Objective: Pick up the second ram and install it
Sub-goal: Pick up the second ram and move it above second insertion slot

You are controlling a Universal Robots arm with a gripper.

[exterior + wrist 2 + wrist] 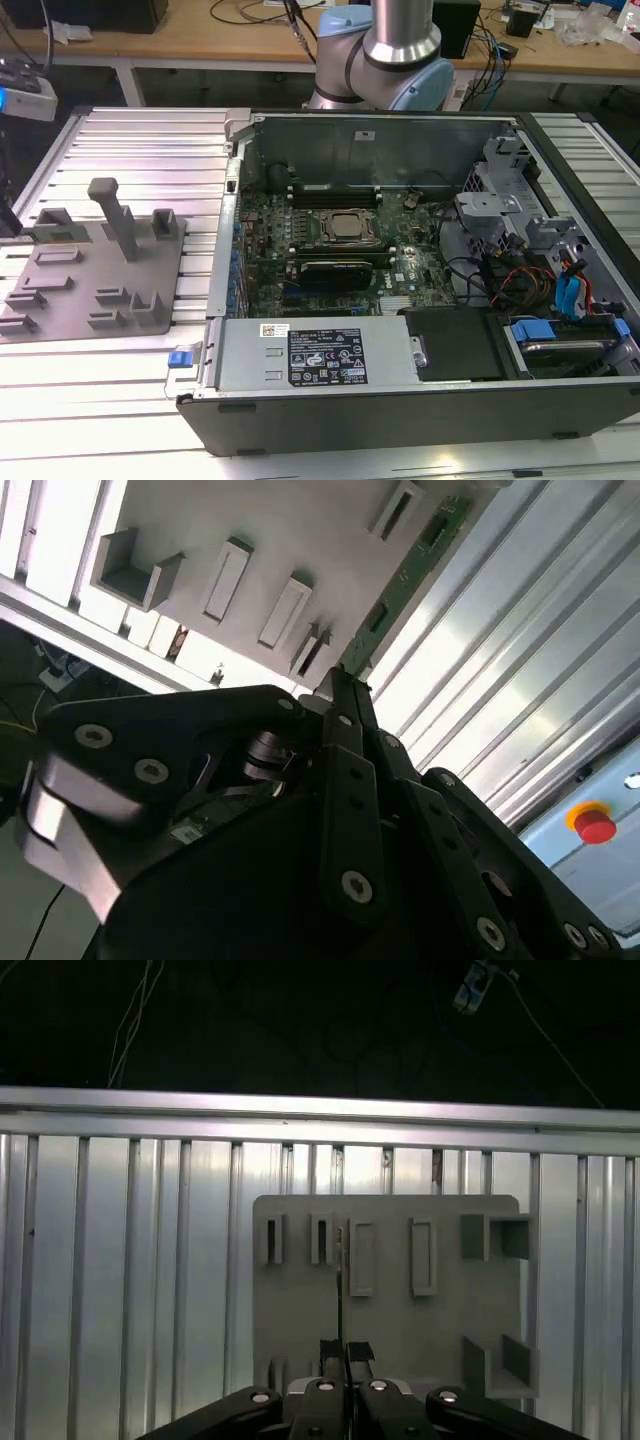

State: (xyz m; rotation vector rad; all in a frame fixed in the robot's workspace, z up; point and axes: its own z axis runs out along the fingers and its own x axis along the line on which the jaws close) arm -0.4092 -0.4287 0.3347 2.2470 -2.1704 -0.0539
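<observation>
In both wrist views my gripper [340, 685] [343, 1350] is shut on the second ram [402, 585] [340, 1280], a thin green stick seen nearly edge-on. It reaches out from between the black fingertips. The ram hangs well above the grey fixture plate [400, 1320] [250, 540], apart from its posts and slots. In the exterior view the fixture plate [90, 270] lies on the slatted table at the exterior view's left with no stick on it.
The open computer case [250, 130] stands at the exterior view's right of the plate, with the motherboard [330, 235] exposed inside. The arm's base [400, 40] rises behind the case. A red button [595, 822] sits beyond the table's edge.
</observation>
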